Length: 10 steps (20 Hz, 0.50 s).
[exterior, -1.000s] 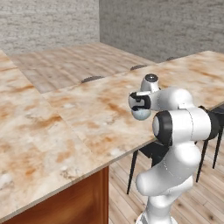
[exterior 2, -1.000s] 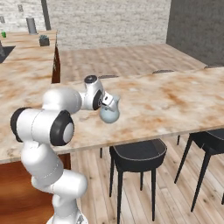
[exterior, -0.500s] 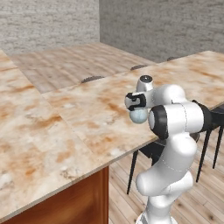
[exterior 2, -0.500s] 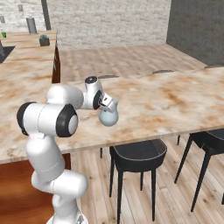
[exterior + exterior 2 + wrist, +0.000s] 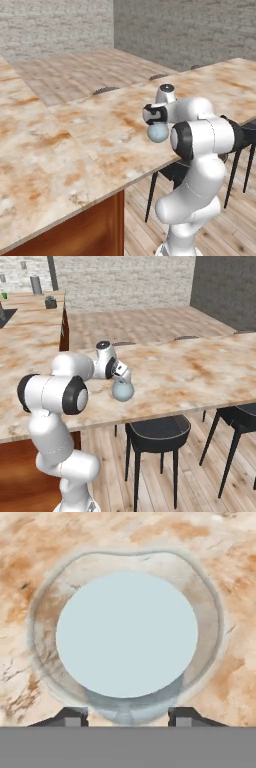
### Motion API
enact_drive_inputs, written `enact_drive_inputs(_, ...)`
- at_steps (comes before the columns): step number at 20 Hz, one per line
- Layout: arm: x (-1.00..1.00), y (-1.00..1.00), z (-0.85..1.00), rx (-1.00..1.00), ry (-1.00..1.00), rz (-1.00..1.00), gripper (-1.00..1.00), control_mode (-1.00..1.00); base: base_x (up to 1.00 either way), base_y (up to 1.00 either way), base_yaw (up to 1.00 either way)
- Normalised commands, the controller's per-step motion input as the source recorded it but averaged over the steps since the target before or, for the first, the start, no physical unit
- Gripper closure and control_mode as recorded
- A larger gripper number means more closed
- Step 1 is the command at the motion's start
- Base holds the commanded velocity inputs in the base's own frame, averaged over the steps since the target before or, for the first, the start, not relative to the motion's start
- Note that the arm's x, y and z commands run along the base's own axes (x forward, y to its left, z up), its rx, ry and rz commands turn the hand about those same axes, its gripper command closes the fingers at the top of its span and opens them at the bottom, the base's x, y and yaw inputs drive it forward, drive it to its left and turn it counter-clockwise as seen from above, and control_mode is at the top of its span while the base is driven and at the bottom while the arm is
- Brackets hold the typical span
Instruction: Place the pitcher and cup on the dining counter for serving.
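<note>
Marble-patterned dining surface point(image 5: 200, 373) carries pitcher point(image 5: 122, 391) upright near front edge (stool point(image 5: 157, 431) below); claw point(image 5: 128, 716) straddles its neck, fingertips point(image 5: 74, 716) apart, whether grasping or released cannot tell

pitcher point(image 5: 122, 391): pale blue-grey, upright | on dining counter point(image 5: 200, 371), near edge

The pitcher's point(image 5: 158, 132) neck is hidden behind the pincer point(image 5: 153, 116) in the left base view. The stool point(image 5: 157, 430) legs are partly cut off by the counter point(image 5: 200, 371).
</note>
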Motion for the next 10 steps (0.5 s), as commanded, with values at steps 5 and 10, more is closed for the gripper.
enact_drive_inputs(5,-0.59,0.0,0.42,0.0,0.0,0.0,-1.0,-1.0,0.0,0.0,0.0)
enact_drive_inputs(10,-0.95,0.0,0.54,0.0,0.0,0.0,-1.0,-1.0,0.0,0.0,0.0)
